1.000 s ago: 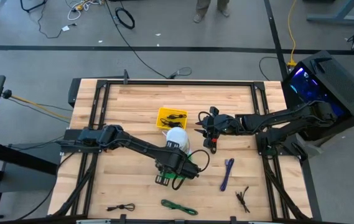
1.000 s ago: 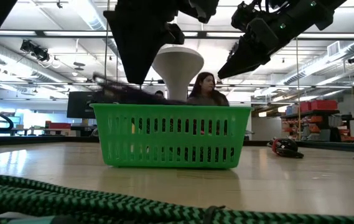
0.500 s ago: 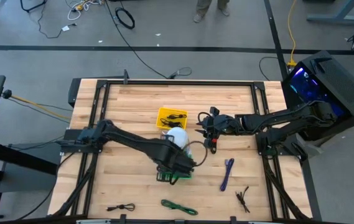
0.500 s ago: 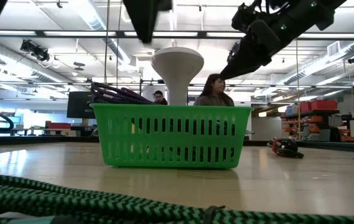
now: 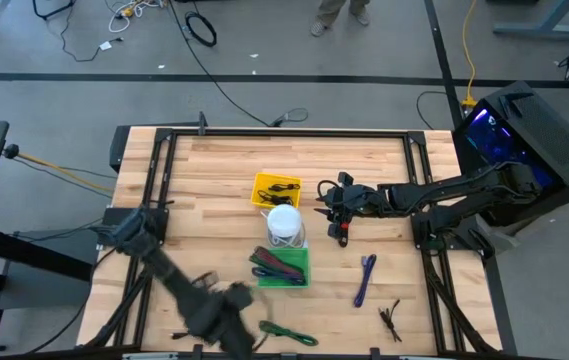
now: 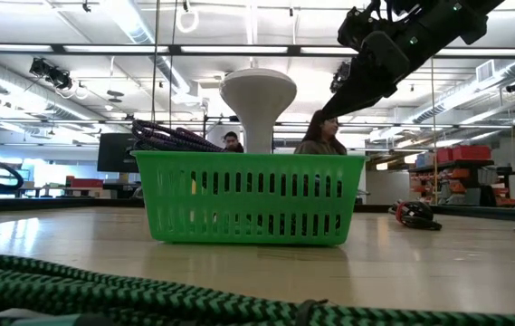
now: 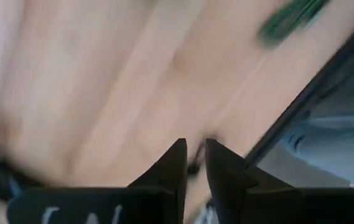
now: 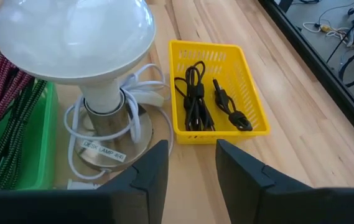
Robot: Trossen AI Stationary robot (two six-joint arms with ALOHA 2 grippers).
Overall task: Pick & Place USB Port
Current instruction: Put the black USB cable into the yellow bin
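The USB port (image 5: pixel 343 231), a short black piece with red marks, lies flat on the wooden table (image 5: pixel 214 170). The low view shows it as a dark red-marked lump (image 6: pixel 415 215) right of the green basket (image 6: pixel 248 208). My right gripper (image 5: pixel 326 205) hangs open well above it, slanting down toward the white lamp (image 8: pixel 71 37), with nothing between its fingers (image 8: pixel 192 168). My left gripper (image 5: pixel 226 322), blurred, points down over bare wood near the table's near edge. A narrow gap (image 7: pixel 194 155) shows between its fingers, and they hold nothing.
The green basket (image 5: pixel 282 265) holds maroon and green straps. Behind it stand the lamp (image 5: pixel 284 225) and a yellow basket (image 5: pixel 277 190) of black cords. A green-black strap (image 5: pixel 286 333), two black wire ties (image 5: pixel 194 333) (image 5: pixel 392 318) and a purple strap (image 5: pixel 366 278) lie loose near the near edge.
My left gripper has swung away from above the green basket toward the table's near edge and somewhat leftward, rolling about its own axis and leaving the low view. The straps stay lying in the basket. My right arm has kept still.
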